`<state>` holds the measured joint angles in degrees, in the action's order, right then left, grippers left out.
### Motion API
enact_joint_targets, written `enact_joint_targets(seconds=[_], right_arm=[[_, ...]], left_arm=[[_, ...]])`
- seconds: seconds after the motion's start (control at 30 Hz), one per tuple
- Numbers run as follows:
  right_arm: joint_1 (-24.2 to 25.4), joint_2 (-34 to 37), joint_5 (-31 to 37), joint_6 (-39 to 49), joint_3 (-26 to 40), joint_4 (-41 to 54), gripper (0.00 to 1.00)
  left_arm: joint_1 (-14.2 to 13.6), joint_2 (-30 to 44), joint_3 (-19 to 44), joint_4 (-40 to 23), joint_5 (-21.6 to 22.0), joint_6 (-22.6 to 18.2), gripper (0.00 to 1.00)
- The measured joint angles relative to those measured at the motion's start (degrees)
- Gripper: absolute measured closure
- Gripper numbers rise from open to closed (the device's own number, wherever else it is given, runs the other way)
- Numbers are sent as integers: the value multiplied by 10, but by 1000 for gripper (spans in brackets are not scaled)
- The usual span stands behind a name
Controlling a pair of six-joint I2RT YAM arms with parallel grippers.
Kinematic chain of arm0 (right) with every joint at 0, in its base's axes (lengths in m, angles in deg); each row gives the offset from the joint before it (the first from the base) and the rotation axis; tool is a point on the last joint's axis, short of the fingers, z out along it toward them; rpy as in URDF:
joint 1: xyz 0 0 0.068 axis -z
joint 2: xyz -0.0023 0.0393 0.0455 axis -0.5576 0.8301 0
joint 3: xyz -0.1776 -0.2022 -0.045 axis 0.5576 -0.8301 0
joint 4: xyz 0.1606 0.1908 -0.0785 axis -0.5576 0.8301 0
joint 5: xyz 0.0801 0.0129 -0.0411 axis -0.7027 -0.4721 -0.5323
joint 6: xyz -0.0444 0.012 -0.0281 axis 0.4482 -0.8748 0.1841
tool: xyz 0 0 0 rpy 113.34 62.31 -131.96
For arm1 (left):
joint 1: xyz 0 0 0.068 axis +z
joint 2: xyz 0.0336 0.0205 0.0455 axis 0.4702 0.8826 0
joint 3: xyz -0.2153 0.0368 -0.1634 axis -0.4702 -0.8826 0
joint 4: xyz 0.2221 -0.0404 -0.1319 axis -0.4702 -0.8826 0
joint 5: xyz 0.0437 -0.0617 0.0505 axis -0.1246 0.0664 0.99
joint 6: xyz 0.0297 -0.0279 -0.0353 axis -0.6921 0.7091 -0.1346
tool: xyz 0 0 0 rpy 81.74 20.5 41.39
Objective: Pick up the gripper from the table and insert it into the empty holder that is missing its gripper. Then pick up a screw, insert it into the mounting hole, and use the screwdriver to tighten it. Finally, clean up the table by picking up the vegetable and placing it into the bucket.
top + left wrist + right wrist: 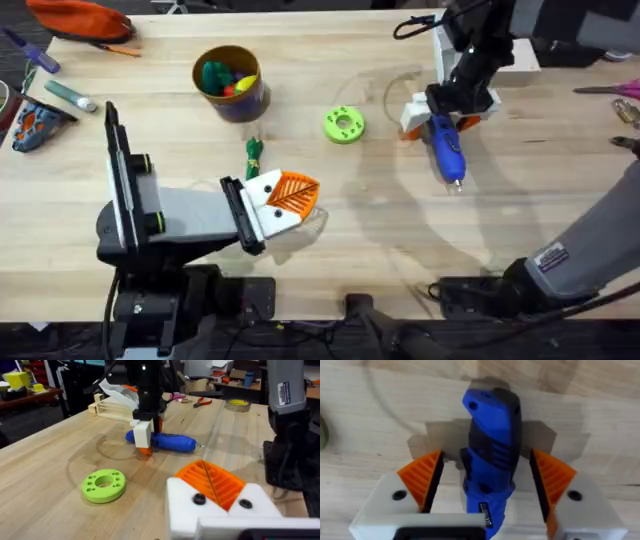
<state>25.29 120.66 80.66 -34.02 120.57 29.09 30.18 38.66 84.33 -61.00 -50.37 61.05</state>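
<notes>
Right pincer (440, 118) is down on the desk (380, 230) in the upper right of the overhead frame, straddling the blue screwdriver (446, 150), which lies flat on the wood with its thin metal tip pointing toward the bottom edge. From the right wrist camera the orange ribbed pads (422, 477) stand apart on either side of the screwdriver's body (492, 455), a gap showing on each flank, so nothing is clamped. Over to the left arm: its pincer (285, 200) sits low in the middle of the overhead frame, lying along the desk, the orange pads pressed together into one wedge with nothing between them. The left wrist view confirms it, one closed orange wedge (212, 482) at the bottom, and beyond it the right pincer (145, 442) planted over the screwdriver (172, 442). The dark green vegetable (253, 155) lies on the desk just above the left pincer, near but apart from it. The bucket (230, 85) stands upright in the upper left-centre, colourful toy pieces in its mouth. A lime-green ring disc (343, 124) rests between the bucket and the screwdriver, clear of both; the left wrist camera has it at lower left (104, 485).
</notes>
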Motion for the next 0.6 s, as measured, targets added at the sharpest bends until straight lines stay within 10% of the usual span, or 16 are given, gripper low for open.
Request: enact_joint_targets(seconds=[0.6], right_arm=[[0, 0, -5, 0, 0, 0, 170]], left_arm=[[0, 0, 0, 0, 0, 0, 989]])
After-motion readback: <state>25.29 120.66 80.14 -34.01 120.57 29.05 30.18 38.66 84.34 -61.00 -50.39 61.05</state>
